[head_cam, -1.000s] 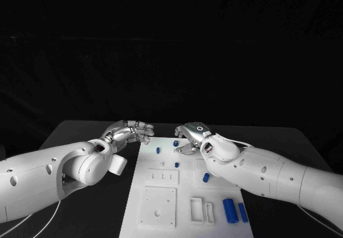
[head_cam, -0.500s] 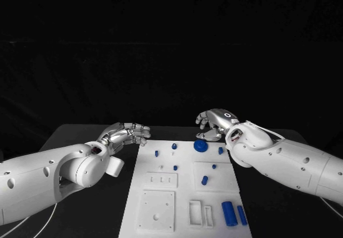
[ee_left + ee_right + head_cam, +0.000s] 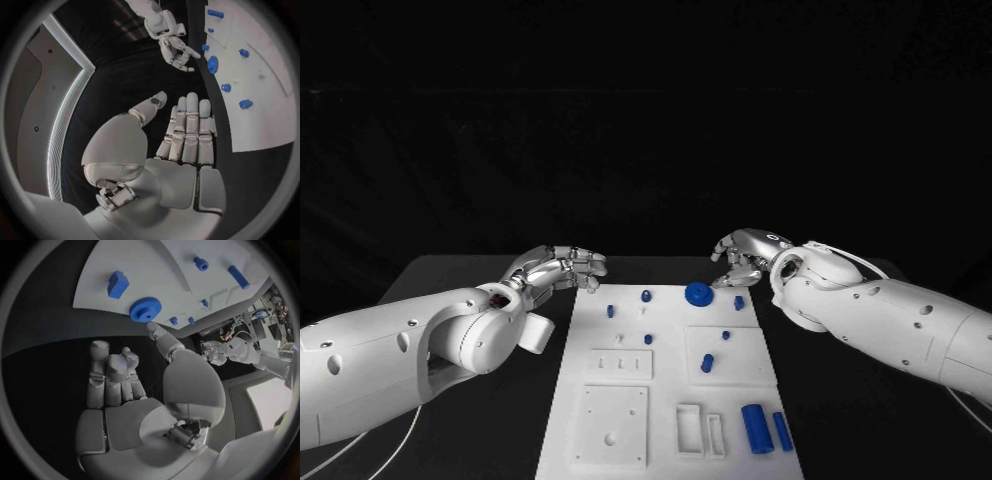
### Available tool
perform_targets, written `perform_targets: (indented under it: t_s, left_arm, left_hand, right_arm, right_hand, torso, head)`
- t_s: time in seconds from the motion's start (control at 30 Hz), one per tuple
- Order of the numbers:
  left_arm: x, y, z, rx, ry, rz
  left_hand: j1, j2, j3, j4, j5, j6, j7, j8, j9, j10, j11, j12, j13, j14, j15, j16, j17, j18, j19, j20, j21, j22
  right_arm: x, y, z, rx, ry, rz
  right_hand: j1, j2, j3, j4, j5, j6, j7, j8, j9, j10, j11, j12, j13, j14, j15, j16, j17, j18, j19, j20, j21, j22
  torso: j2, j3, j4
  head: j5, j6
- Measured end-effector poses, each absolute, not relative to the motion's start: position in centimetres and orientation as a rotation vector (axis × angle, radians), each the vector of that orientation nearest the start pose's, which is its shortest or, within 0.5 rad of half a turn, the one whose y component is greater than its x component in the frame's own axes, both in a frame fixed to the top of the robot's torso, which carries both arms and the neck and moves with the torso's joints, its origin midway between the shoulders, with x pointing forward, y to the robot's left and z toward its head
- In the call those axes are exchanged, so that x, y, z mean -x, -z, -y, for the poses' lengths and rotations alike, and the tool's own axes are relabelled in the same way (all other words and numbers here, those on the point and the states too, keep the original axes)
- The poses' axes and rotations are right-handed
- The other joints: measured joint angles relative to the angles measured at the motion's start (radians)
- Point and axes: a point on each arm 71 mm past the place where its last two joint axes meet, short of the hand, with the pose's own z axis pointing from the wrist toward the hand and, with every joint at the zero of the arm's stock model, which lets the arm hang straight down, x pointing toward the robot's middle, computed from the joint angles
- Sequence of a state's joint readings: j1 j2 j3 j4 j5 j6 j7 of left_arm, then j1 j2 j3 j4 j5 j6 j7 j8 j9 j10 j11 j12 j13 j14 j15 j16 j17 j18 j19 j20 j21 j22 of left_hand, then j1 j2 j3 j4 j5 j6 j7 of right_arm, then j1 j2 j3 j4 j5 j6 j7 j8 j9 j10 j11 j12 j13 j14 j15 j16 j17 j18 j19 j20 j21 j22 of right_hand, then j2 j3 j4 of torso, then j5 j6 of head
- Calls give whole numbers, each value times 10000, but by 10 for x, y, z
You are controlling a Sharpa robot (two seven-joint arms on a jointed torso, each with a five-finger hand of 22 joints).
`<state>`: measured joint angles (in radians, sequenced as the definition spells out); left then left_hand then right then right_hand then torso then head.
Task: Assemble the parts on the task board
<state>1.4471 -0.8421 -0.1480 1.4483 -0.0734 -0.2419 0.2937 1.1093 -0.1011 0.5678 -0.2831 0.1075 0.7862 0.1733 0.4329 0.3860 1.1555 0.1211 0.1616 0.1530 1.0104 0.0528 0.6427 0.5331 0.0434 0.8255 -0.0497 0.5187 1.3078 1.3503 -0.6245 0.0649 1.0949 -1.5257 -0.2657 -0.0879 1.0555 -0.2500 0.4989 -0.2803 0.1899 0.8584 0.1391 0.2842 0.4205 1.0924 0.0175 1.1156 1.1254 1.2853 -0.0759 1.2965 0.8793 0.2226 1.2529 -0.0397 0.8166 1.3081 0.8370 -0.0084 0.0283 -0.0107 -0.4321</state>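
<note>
Right hand (image 3: 750,252): the fingers (image 3: 109,371) are apart, lightly curled, and hold nothing. The hand hovers over the black table (image 3: 473,275) at the far right corner of the task board (image 3: 733,385), just beside the blue gear (image 3: 700,293) and apart from it. In the right wrist view the gear lies flat on the board near its edge, beyond the fingertips.

Left hand (image 3: 563,268): the fingers (image 3: 190,131) are extended side by side, the thumb set off to one side, and hold nothing. The hand hovers above the table beside the far left corner of the board, not touching it.

Task board: a white plate at the middle of the table, carrying raised white blocks and recesses.
- Far end: the gear, with a small blue peg (image 3: 646,296) to its left and another (image 3: 610,311) further left, both standing on the board.
- Right of centre: a small blue piece (image 3: 738,302) near the right edge, a smaller one (image 3: 726,335) nearer, and an oblong blue piece (image 3: 707,363) on a raised panel.
- Centre: a short blue peg (image 3: 648,339) above a white block with three slots (image 3: 620,363).
- Near left: a large square white block (image 3: 612,425) with holes.
- Near centre: two narrow rectangular frames (image 3: 701,428); whether anything sits in them cannot be told.
- Near right: a thick blue cylinder (image 3: 757,429) and a thinner blue rod (image 3: 782,431) lying side by side.
</note>
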Motion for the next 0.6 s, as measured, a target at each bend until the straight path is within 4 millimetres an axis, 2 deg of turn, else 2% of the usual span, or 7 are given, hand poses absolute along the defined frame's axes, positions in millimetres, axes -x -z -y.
perform_targets:
  t_s: [0.23, 0.53, 0.6]
  left_arm:
    - [-527, 102, -229, 8980, 14686, -14619]
    - [-527, 102, -228, 8976, 14690, -14624]
    - [-527, 102, -229, 8978, 14687, -14622]
  left_hand:
    - [0, 0, 0, 0, 0, 0, 0, 0, 0, 0, 0, -1, 0, 0, 0, 0, 0, -6, 0, 0, 0, -1]
    - [0, 0, 0, 0, 0, 0, 0, 0, -1, 0, 0, -38, 0, 0, 0, 0, 0, -50, 0, 0, 0, -2]
    - [0, 0, 0, 0, 0, 0, 0, 0, -1, 0, 0, -38, 0, 0, 0, 0, 0, -52, 0, 0, 0, -2]
  right_arm:
    - [-591, 105, 214, 1087, -4476, -15382]
    - [-591, 115, 206, 1146, -4801, -15816]
    - [-591, 119, 204, 1163, -4838, -15919]
  right_hand:
    - [-151, 151, -111, -32, 199, -2, 2, -58, -12, -27, 5, 354, 240, 1, 0, 116, 252, -5, 34, -38, 190, -1]
    - [-237, 237, -191, -57, 271, -3, 2, -58, -11, -26, 6, 499, 324, 2, 0, 162, 389, -69, 32, -110, 285, -2]
    - [-207, 329, -191, -57, 271, -2, 2, -58, -11, -26, 6, 539, 335, 4, -1, 163, 416, -69, 46, -124, 312, -2]
  torso:
    - [3, 5, 3]
    - [9, -19, 24]
    - [9, -24, 22]
  head:
    - [-13, -29]
    - [-2, -103]
    - [8, -113]
